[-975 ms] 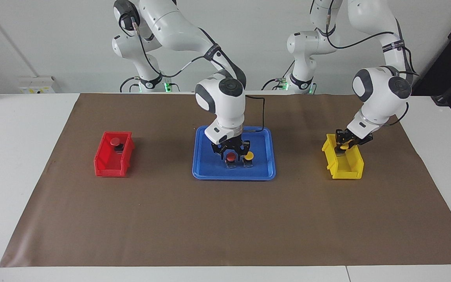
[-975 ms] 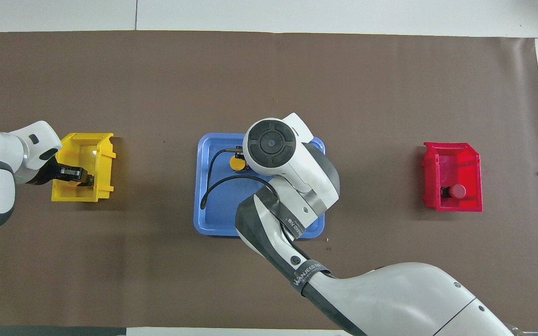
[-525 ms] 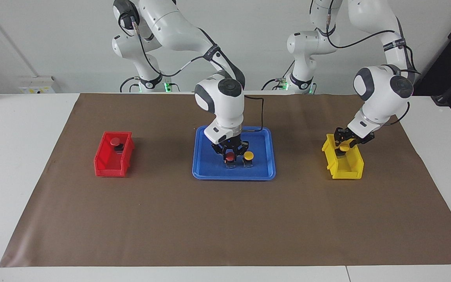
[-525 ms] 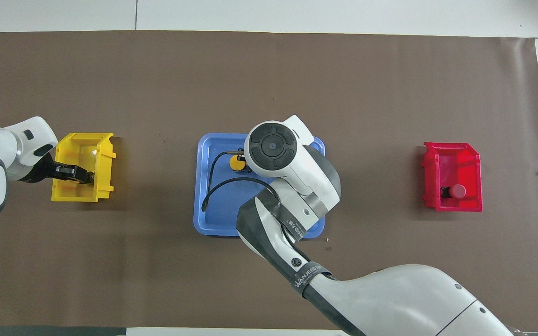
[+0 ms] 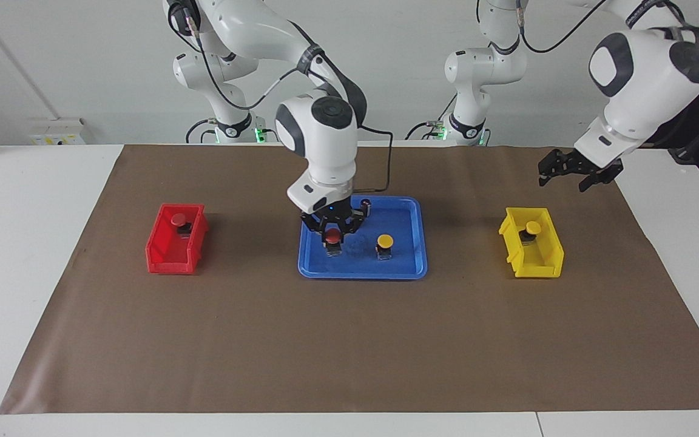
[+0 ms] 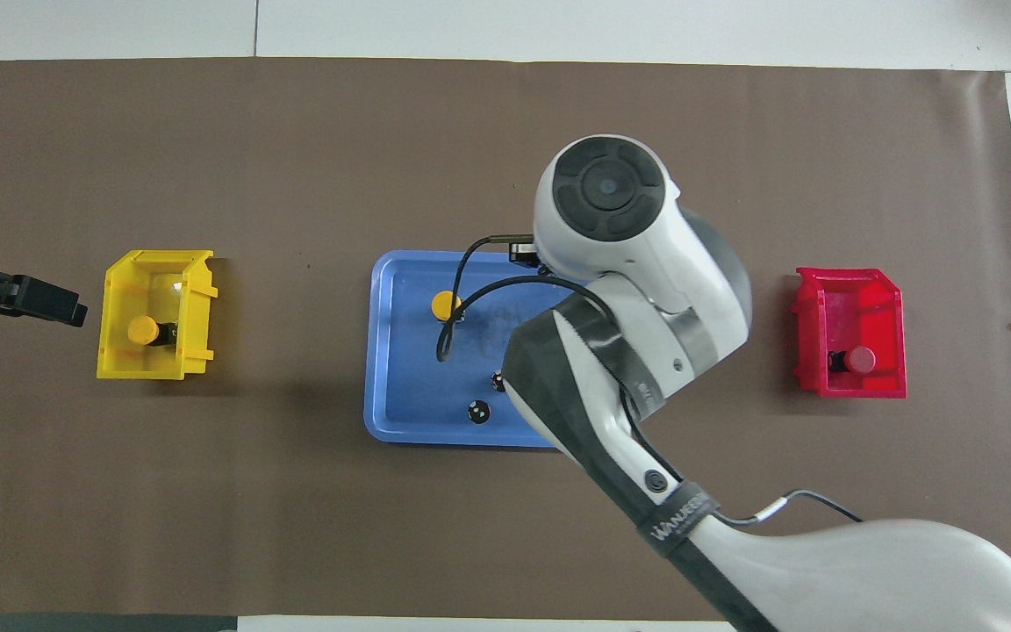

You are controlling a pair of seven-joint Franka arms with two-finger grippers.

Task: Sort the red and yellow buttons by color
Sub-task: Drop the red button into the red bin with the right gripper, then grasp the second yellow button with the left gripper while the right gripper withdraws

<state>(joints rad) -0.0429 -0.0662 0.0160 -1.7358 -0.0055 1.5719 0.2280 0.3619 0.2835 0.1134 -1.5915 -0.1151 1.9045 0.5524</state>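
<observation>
Left gripper [image 5: 573, 173] risen off yellow plastic bin [image 5: 553, 254] — fingers apart; your right gripper [image 5: 332, 231] lifted, clamped on red mushroom-cap button [image 5: 332, 237], red plastic bin [image 5: 161, 255] toward right arm's end.

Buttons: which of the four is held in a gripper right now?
The red button over the blue tray, clamped in the right gripper. The other three sit loose: one yellow in the tray, one in each bin.
</observation>
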